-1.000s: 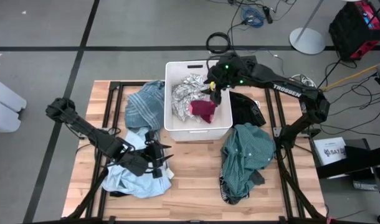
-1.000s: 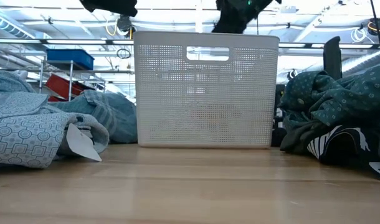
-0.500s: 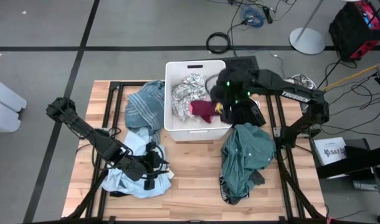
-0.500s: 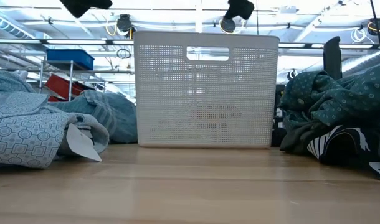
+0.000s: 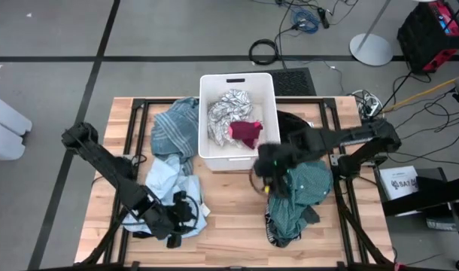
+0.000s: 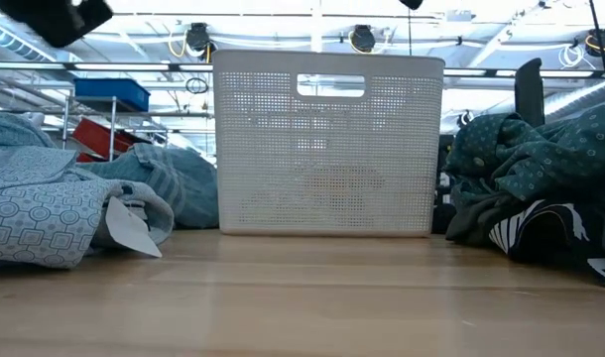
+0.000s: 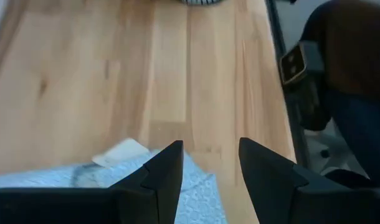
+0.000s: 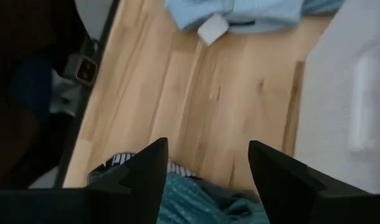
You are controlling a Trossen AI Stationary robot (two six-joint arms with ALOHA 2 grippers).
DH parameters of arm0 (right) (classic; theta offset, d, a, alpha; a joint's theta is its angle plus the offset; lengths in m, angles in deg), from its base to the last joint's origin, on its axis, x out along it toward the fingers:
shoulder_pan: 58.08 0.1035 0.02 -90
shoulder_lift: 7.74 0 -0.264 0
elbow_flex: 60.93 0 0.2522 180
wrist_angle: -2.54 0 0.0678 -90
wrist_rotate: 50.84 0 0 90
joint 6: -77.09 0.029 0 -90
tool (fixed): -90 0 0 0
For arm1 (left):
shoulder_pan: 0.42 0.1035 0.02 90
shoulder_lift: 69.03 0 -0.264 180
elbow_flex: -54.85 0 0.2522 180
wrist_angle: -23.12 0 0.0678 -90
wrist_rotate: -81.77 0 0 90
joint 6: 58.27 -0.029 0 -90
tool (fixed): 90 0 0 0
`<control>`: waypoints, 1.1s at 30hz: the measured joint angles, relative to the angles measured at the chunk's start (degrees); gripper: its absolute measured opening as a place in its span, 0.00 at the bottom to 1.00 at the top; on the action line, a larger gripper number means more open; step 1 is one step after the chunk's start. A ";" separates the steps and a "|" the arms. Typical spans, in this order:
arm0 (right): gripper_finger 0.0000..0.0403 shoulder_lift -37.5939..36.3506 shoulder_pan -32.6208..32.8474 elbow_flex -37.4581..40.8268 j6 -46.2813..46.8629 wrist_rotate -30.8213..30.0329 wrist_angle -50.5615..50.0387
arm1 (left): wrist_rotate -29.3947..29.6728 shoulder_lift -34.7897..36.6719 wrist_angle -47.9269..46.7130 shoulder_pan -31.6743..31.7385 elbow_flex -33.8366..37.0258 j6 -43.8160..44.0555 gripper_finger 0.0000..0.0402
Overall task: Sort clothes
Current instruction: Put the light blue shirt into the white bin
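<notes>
Wooden table (image 5: 229,218): left fingers (image 7: 167,171) spread over light blue garment (image 5: 160,181); right fingers (image 8: 149,171) spread over teal garment (image 5: 301,188).

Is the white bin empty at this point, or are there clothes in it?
Not empty. The high view shows the white bin holding a white-grey patterned garment and a magenta-pink piece beside it.

A white-grey patterned garment (image 5: 228,106) and a magenta-pink piece (image 5: 247,133) lie inside the white rectangular plastic bin (image 5: 212,154); the teal green shirt (image 5: 299,188) lies right of it, the light blue shirt (image 5: 163,181) left.
</notes>
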 joint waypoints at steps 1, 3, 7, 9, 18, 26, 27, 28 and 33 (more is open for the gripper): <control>0.52 0.00 1.60 0.97 0.99 -1.88 0.75 | -0.01 -1.19 0.03 -0.10 0.00 0.91 0.41; 0.52 0.00 4.54 3.31 2.63 -4.42 3.45 | -0.28 -3.64 0.57 -0.16 0.00 2.29 0.41; 0.52 0.02 8.94 7.47 5.66 -7.69 9.08 | -2.05 -8.32 1.05 -0.16 0.00 2.60 0.41; 0.52 0.02 10.44 9.08 6.91 -8.02 11.02 | -4.09 -10.34 0.86 -0.16 -0.02 2.61 0.41; 0.52 0.00 14.89 10.90 10.72 -12.80 14.03 | -7.00 -14.46 -9.50 -0.20 -6.02 3.14 0.41; 0.52 0.00 17.03 10.90 11.50 -13.86 14.77 | -10.06 -15.73 -16.04 -0.14 -8.50 4.57 0.41; 0.52 0.00 17.22 10.90 11.52 -14.46 14.79 | -10.80 -15.90 -16.04 -0.03 -8.50 5.07 0.41; 0.52 0.00 17.47 10.90 11.53 -15.18 14.71 | -11.63 -16.18 -16.06 -0.03 -8.50 5.47 0.41; 0.52 0.00 17.87 10.90 11.53 -16.84 14.70 | -15.06 -18.97 -15.88 0.17 -8.50 6.72 0.41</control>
